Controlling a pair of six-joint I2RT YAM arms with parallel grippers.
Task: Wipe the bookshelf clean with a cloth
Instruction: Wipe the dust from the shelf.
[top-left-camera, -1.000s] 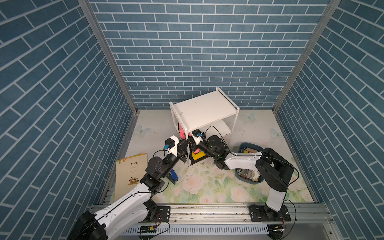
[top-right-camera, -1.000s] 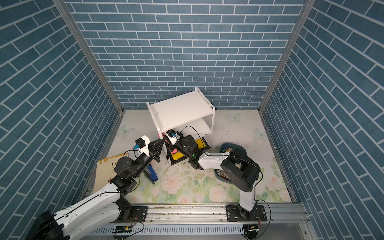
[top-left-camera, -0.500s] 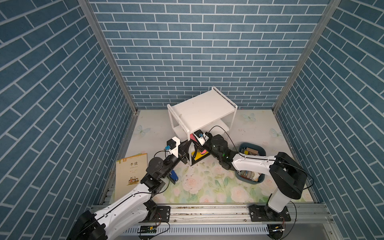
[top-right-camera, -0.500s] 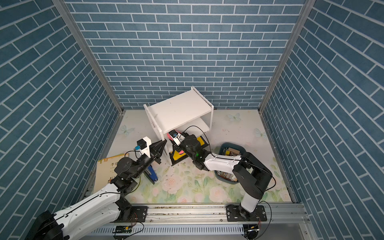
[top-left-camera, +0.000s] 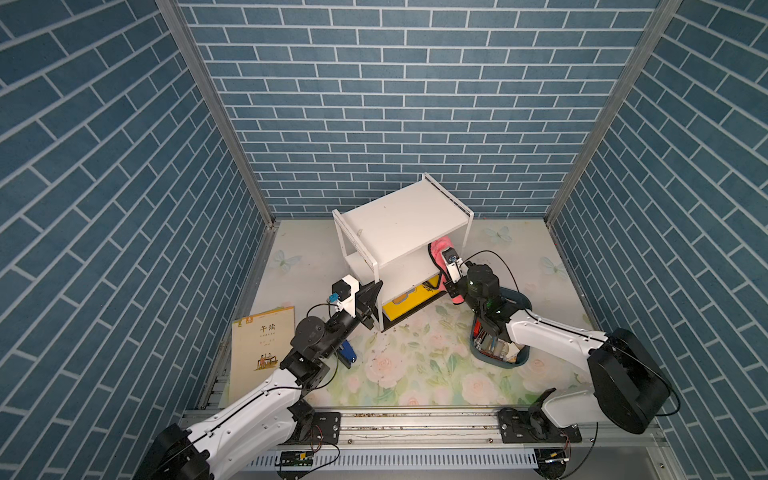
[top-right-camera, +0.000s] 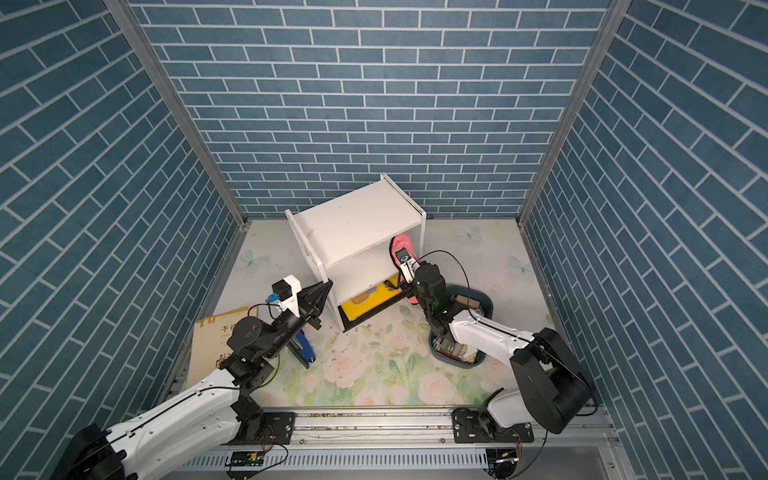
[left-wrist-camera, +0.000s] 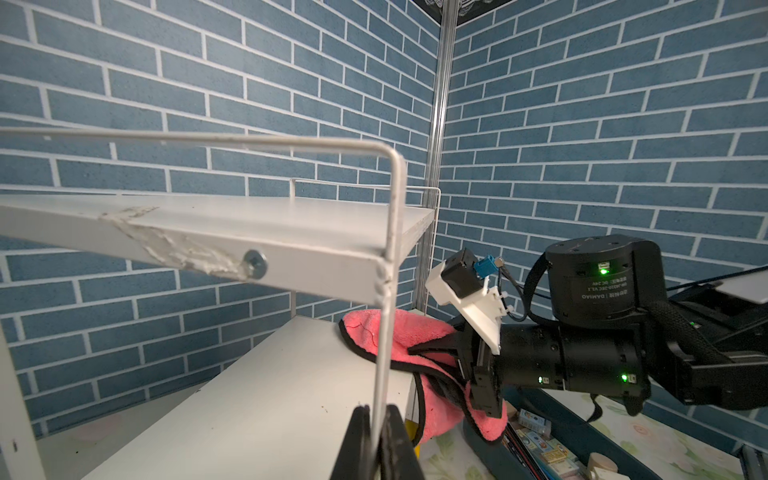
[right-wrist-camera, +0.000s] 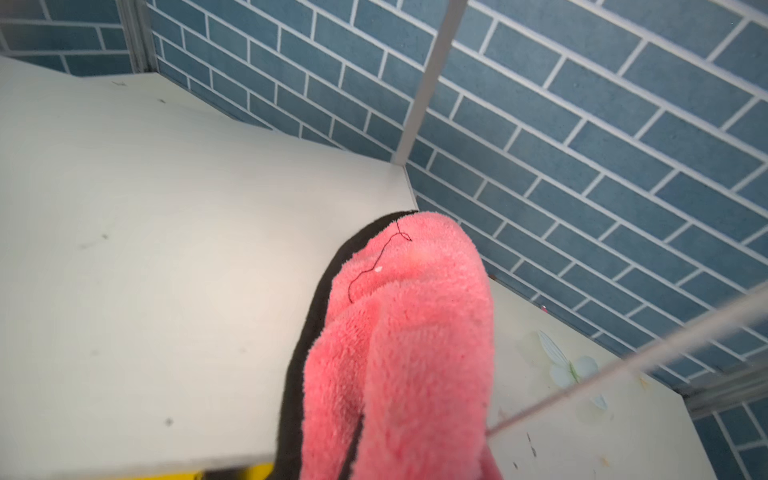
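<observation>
In both top views your bookshelf (top-left-camera: 401, 226) stood angled near the middle of the floral mat's (top-left-camera: 399, 374) back edge. The pink microfibre cloth (top-left-camera: 439, 249) sat at the end of the middle board nearest the right arm, draped over that end edge. Your right gripper (top-left-camera: 441, 266) was clamped on the cloth. Your left gripper (top-left-camera: 376, 291) was closed on the white frame post at the shelf's opposite front corner.

In the left wrist view the left gripper's (left-wrist-camera: 376, 440) jaws pinched that thin post (left-wrist-camera: 384, 332). Beyond it the cloth (left-wrist-camera: 399, 336) rested on the board's (left-wrist-camera: 270, 395) far corner, one fold hanging off the end, with the right gripper (left-wrist-camera: 440, 353) buried in it.

In the right wrist view the cloth (right-wrist-camera: 407, 332) filled the foreground. Beside it the bare board (right-wrist-camera: 145, 249) ran on, flecked with small marks.

The board's long axis ran from the cloth toward the left gripper's end. You would probably have swept the other way with the right arm while the left steadied the frame.
</observation>
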